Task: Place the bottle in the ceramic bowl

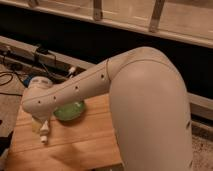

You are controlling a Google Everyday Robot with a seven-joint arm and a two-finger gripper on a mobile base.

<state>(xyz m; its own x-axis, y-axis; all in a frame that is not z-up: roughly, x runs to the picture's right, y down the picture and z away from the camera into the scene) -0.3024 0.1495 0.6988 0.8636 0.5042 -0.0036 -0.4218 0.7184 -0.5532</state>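
Note:
The white bottle [43, 133] lies on the wooden table [85, 145] at the left, its narrow cap end toward the front; only that lower part shows. My gripper [38, 121] hangs at the end of the big white arm, straight over the bottle's upper half, and hides it. The jaws stand open and I cannot see whether they touch the bottle. The green ceramic bowl [70, 111] sits just right of the bottle. The forearm crosses above the bowl and covers its back half. Nothing shows inside the visible part of the bowl.
A flat blue object [38, 82] sits behind the table's back left corner. Dark cables [10, 75] run over the floor at the left. A pale rail [30, 52] runs along the wall. The table's left edge is close to the bottle.

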